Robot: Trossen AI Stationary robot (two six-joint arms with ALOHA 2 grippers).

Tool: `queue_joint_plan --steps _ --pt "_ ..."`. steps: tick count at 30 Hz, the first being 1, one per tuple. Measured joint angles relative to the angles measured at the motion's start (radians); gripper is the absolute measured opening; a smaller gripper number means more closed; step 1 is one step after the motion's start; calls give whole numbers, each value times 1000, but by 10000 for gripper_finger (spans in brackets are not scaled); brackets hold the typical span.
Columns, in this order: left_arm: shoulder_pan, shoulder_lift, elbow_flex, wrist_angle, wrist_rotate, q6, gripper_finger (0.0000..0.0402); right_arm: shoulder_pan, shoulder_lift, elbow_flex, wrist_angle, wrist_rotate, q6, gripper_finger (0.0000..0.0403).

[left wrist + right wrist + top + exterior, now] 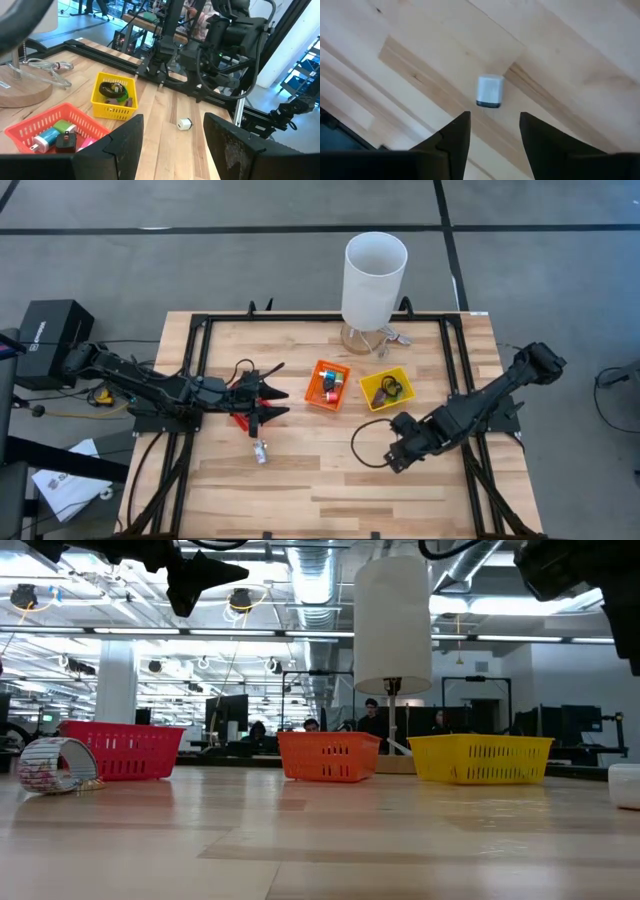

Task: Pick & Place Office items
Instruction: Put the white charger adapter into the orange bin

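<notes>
- I take the orange bin [327, 384] as my landmark.
- Left of the orange bin, my left gripper [272, 393] hangs above the table [330, 480], fingers spread and holding nothing.
- Below-left of the orange bin a small silvery band [260, 451] lies on bare wood, untouched.
- The orange bin holds small coloured bits; the yellow bin [387, 389] just right of it holds a ring.
- Right of and below the orange bin, my right gripper [492, 131] hovers over a small white block [489, 91], fingers parted, empty.
- I judge the block light, rigid and smooth: I would pinch its two flat sides squarely.
</notes>
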Motion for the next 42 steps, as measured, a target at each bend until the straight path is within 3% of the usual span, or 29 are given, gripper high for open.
queue_joint_plan --steps 4,12,17,22,28,42 --pt "0 0 0 0 0 0 204 0 1 -34 58 1 10 166" --pt "0 0 0 1 0 0 204 -72 2 -44 101 -12 -243 168" --pt "0 0 0 1 0 24 204 -124 2 -44 101 -35 -212 168" --pt "0 0 0 1 0 31 204 -124 6 -44 95 -45 -159 200" --pt "0 0 0 0 0 31 204 -92 97 -43 106 -109 -96 246" --pt "0 0 0 0 0 31 204 -91 360 0 151 -246 -99 250"
